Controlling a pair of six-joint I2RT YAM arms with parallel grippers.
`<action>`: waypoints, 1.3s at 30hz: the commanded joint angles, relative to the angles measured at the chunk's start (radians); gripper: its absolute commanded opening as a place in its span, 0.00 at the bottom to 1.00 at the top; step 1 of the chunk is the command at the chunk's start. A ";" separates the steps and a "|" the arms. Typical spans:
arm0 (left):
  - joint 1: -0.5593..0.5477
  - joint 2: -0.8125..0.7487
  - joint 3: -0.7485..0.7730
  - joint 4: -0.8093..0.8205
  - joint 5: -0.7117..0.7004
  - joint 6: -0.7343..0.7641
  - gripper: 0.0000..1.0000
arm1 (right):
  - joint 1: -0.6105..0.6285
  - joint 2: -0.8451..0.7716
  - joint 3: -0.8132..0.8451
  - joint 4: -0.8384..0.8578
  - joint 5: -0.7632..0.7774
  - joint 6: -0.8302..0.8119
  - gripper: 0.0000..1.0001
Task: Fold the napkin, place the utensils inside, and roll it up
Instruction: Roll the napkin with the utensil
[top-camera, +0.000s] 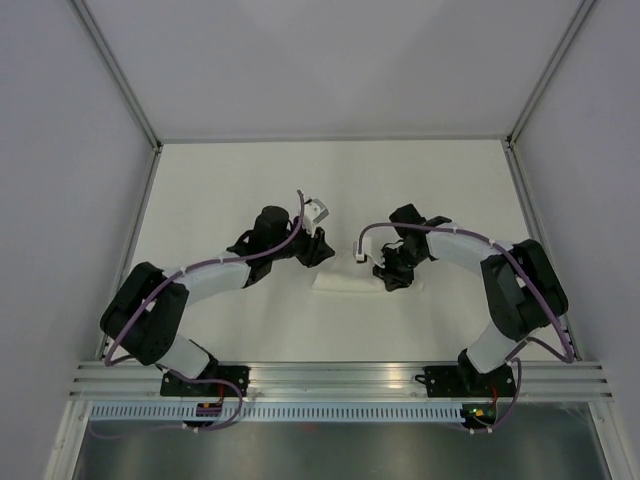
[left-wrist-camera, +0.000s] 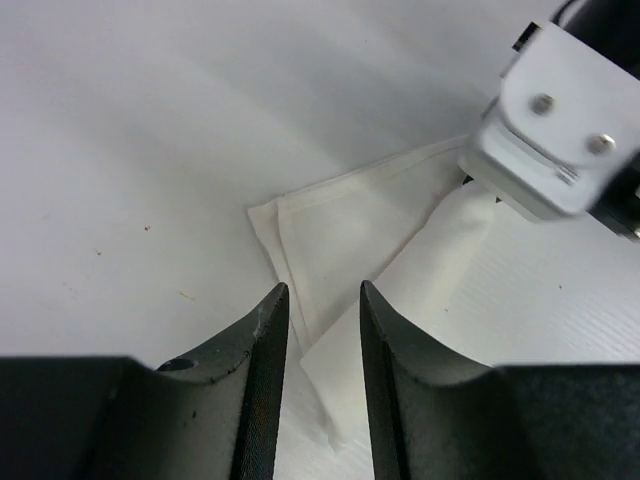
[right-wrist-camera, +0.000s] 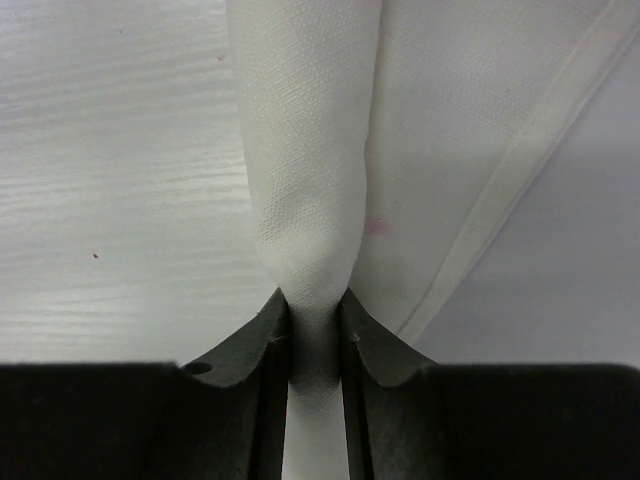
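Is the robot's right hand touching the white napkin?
Touching. The right wrist view shows the right hand pinching a bunched fold of the napkin, with no gap on either side.

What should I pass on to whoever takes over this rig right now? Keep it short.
Right gripper: shut on a bunched fold of the thin white cloth napkin.
Left gripper: open, empty, hovering over the napkin's hemmed corner.
Napkin: middle of the off-white table, folded into a narrow bundle that looks partly rolled.
Dark grey utensils: not visible in any view; possibly wrapped inside, cannot confirm.
Done: folding. Left: confirm the utensils are in, finish the roll.
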 joint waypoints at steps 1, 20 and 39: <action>-0.048 -0.075 -0.081 0.236 -0.171 -0.007 0.39 | -0.082 0.114 0.081 -0.266 -0.024 -0.104 0.15; -0.465 0.144 0.051 0.093 -0.516 0.489 0.45 | -0.128 0.344 0.256 -0.363 -0.040 -0.110 0.16; -0.477 0.317 0.126 0.089 -0.492 0.532 0.53 | -0.134 0.418 0.293 -0.369 -0.032 -0.104 0.15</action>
